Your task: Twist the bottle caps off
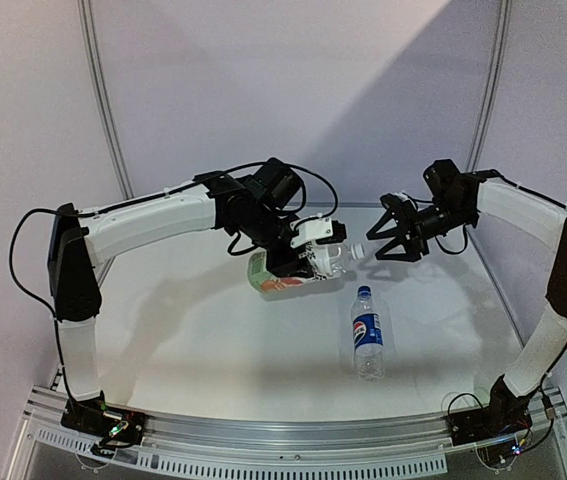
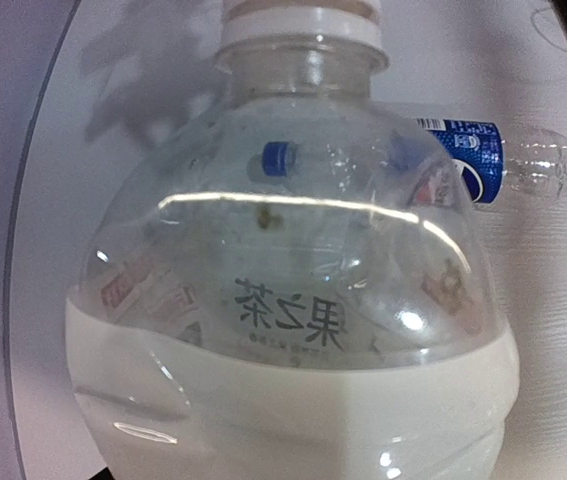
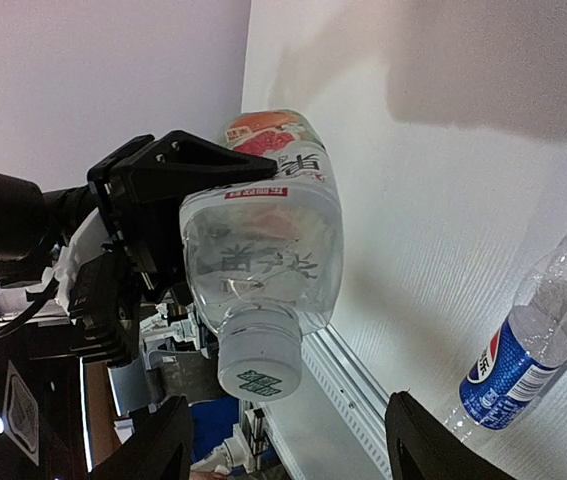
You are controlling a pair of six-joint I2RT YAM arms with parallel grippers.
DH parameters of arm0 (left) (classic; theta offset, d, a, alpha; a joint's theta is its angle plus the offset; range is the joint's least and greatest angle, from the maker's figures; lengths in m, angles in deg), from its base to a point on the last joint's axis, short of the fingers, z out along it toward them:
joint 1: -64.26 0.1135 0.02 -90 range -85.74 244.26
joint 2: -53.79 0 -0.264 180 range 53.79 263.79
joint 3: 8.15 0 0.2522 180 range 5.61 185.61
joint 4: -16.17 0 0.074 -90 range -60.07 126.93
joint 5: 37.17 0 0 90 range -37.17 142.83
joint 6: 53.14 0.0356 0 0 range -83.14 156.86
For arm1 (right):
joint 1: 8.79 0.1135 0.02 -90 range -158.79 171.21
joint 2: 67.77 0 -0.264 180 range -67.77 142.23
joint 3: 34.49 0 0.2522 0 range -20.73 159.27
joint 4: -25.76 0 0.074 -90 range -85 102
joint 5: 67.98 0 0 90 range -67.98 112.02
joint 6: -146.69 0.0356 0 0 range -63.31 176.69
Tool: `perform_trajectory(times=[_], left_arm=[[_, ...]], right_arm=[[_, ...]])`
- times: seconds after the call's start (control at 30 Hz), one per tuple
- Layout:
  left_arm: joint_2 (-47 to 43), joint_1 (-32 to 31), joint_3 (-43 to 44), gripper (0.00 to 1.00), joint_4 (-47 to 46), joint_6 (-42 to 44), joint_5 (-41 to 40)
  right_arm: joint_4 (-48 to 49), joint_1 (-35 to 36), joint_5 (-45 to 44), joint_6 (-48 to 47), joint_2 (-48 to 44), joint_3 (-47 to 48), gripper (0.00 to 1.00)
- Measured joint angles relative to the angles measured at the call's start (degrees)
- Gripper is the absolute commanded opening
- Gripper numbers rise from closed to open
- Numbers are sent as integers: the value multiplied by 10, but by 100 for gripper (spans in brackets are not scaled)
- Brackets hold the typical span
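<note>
My left gripper [image 1: 301, 262] is shut on the wider bottle [image 1: 281, 272], the one with the green-white-orange label, and holds it on its side above the table. Its white cap [image 1: 356, 250] points right. In the left wrist view the bottle [image 2: 293, 330] fills the frame and hides my fingers; the white cap [image 2: 303, 20] is at the top. My right gripper [image 1: 383, 242] is open just right of the cap. In the right wrist view the cap [image 3: 258, 365] sits just ahead of the open right gripper [image 3: 288, 445]. The Pepsi bottle [image 1: 367, 335] lies on the table with its blue cap [image 1: 364, 291] on.
The white table [image 1: 193, 330] ends at a metal rail [image 1: 293, 440] in front. Grey wall panels with two poles [image 1: 103, 100] stand behind. The Pepsi bottle also shows in the right wrist view [image 3: 523, 360] and in the left wrist view [image 2: 483, 160].
</note>
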Motion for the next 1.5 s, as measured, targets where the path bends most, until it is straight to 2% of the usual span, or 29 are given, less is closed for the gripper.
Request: perform_trajectory(times=[0.33,0.63,0.93,1.3,1.43,1.5], left_arm=[[0,-1,0,0,-5,1,-6],[0,-1,0,0,-5,1,-6],[0,-1,3,0,-7,1,-6],[0,-1,3,0,-7,1,-6],[0,-1,4,0,-7,1,-5],[0,-1,4,0,-7,0,-4]], right_arm=[[27,15,21,38,24,24,60],[32,22,19,42,25,24,47],[32,29,19,37,25,24,48],[27,36,20,16,25,24,32],[20,38,21,-4,25,24,37],[17,38,24,-13,25,24,33]])
